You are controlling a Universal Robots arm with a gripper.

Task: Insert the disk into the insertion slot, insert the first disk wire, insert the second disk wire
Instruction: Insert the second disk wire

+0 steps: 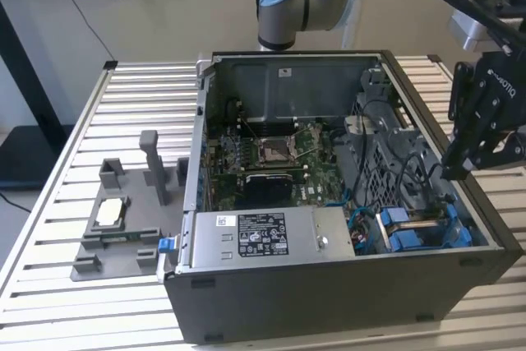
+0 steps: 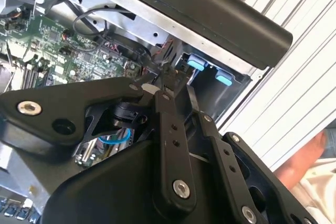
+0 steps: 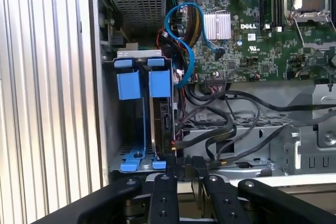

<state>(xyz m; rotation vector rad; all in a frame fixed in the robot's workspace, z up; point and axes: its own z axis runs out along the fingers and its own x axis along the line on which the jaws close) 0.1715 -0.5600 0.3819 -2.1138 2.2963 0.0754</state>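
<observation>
Disk [image 3: 160,84] stands on edge in its blue carrier, seated in the bay at the case [image 1: 329,302] corner. Gripper [image 3: 186,165] hangs just above the case wall at that bay, jaws pressed together; cannot tell whether a wire end is nipped between them. Judgement: disk rigid, fairly heavy, shock-sensitive, label face slick. Best hold is the carrier's blue tabs, not the exposed board. Black wires [image 3: 207,95] inside the case lie loose and limp.
</observation>
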